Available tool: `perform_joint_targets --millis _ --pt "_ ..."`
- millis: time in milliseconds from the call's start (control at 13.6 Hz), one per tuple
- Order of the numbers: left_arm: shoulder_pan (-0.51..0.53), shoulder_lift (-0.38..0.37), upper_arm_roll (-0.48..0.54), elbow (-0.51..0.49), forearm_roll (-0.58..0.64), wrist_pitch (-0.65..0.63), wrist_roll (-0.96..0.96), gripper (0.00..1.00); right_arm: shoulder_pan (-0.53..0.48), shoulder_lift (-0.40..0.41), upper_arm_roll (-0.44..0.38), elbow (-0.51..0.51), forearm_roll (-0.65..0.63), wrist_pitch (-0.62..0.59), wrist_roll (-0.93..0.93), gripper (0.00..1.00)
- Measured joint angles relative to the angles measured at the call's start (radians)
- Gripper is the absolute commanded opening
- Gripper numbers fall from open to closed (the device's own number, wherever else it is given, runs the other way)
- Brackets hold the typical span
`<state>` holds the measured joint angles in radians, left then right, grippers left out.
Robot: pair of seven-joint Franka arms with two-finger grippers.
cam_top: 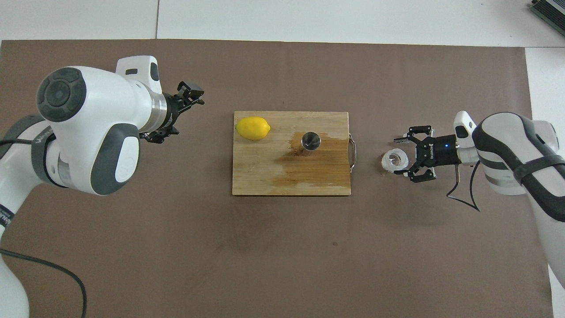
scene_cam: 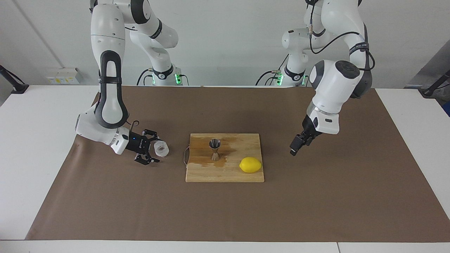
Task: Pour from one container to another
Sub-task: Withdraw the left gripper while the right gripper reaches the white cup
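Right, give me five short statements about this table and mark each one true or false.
1. The lemon lies on the cutting board. True.
2. The jigger lies toppled on the brown mat. False: it stands upright on the board.
3. The right gripper is open beside the clear cup. True.
4. The left gripper holds the lemon. False: it holds nothing and hangs over the mat, off the board.
5. The cup stands on the board. False: it is on the mat, toward the right arm's end.
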<state>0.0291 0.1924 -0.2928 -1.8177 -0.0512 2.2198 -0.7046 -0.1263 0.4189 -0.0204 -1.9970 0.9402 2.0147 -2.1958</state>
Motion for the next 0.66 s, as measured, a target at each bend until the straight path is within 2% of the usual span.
perform_joint_targets --millis 221,443,516,590,664 --pt "-0.011 -0.024 0.092 0.001 0.0 -0.052 0.295 1.0 0.001 -0.001 0.0 -0.024 0.023 0.018 -0.047 1.0" --pt "-0.043 -0.052 0.173 0.004 0.0 -0.095 0.445 1.0 0.002 -0.005 0.0 -0.03 0.025 0.019 -0.05 1.0" --pt "-0.049 -0.063 0.186 0.009 0.0 -0.117 0.472 1.0 0.002 -0.006 0.0 -0.031 0.03 0.019 -0.05 0.97" --pt "-0.05 -0.076 0.19 0.022 0.0 -0.151 0.493 1.0 0.002 -0.006 0.0 -0.034 0.038 0.019 -0.053 0.86" --pt "-0.05 -0.088 0.193 0.038 0.0 -0.189 0.511 1.0 0.002 -0.006 0.0 -0.036 0.043 0.019 -0.06 0.79"
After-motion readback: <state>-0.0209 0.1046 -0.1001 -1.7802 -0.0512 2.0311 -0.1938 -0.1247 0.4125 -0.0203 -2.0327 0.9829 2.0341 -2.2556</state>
